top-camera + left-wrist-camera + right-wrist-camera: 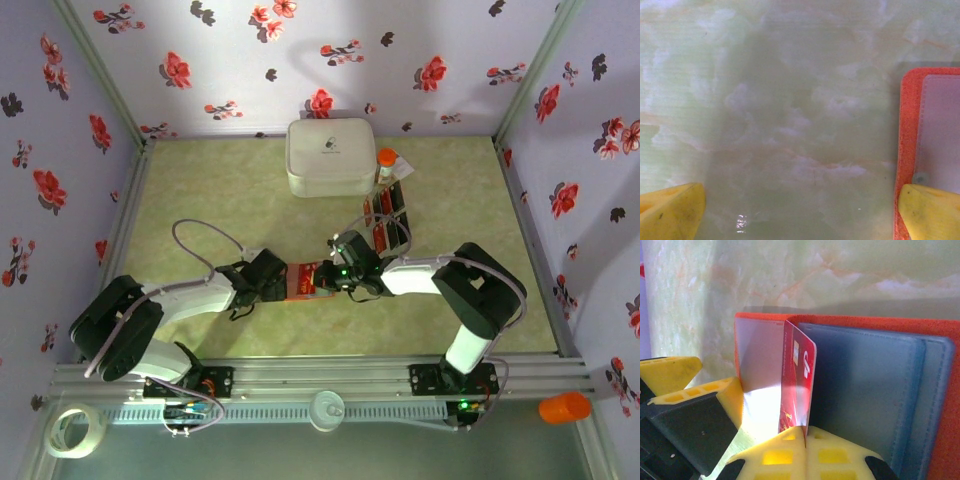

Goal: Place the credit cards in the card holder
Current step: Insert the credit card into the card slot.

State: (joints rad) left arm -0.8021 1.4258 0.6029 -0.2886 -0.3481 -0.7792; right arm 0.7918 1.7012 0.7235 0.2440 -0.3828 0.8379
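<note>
My right pincer (805, 440) clamped on a red card (797, 375), upright ahead of its tips over the open wallet (865, 385), my left pincer (800, 210) wide, one fingertip (930, 210) on wallet edge

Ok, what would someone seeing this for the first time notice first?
At mid-table, the right gripper pinches a red card that stands on edge over the blue-grey inside of the open orange wallet. The left gripper is open, with one fingertip on the wallet's edge. A big white case sits by the back wall.
</note>
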